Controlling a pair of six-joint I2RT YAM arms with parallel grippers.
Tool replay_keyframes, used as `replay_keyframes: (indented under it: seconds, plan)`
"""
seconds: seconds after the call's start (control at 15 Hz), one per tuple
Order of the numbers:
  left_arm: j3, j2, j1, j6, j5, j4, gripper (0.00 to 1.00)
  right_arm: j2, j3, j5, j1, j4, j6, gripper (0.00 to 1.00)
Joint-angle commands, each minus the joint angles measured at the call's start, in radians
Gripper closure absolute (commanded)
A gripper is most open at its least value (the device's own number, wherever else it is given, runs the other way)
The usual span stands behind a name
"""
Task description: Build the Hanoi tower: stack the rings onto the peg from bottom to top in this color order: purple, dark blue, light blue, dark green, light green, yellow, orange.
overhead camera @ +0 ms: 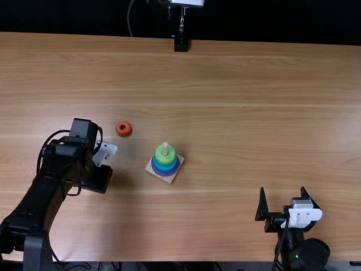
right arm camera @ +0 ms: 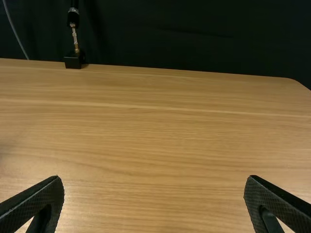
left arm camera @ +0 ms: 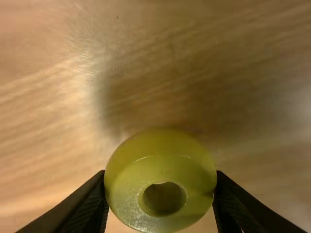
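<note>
- At the left gripper (overhead camera: 105,151), clamped by opposite sides: yellow ring (left arm camera: 160,167), above table (overhead camera: 242,84).
- Right of that grip, well apart: peg (overhead camera: 165,149), stacked up to light green ring (overhead camera: 159,154).
- Just beyond the same grip: orange ring (overhead camera: 119,131).
- Right gripper (overhead camera: 282,193): released, spread wide.

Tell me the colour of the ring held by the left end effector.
The ring is yellow, best seen in the left wrist view.
</note>
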Motion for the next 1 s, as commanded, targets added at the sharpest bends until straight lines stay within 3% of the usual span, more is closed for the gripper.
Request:
replay_keyframes:
  seconds: [0.0, 0.2, 0.53, 0.73, 0.93]
  plan:
    - [0.084, -0.035, 0.005, 0.027, 0.013, -0.055, 1.0, -0.013, -0.057, 0.011, -0.011, -0.073, -0.002, 0.0]
    - [0.224, -0.058, -0.015, 0.02, 0.021, -0.221, 1.0, -0.013, -0.057, 0.011, -0.011, -0.073, -0.002, 0.0]
    - [0.506, -0.041, -0.101, 0.005, 0.03, -0.464, 1.0, -0.013, -0.057, 0.011, -0.011, -0.075, -0.002, 0.0]
    - [0.653, 0.032, -0.163, -0.058, 0.03, -0.545, 1.0, -0.013, -0.057, 0.011, -0.011, -0.073, -0.002, 0.0]
    - [0.761, 0.104, -0.232, -0.071, 0.037, -0.589, 1.0, -0.013, -0.057, 0.011, -0.011, -0.075, -0.002, 0.0]
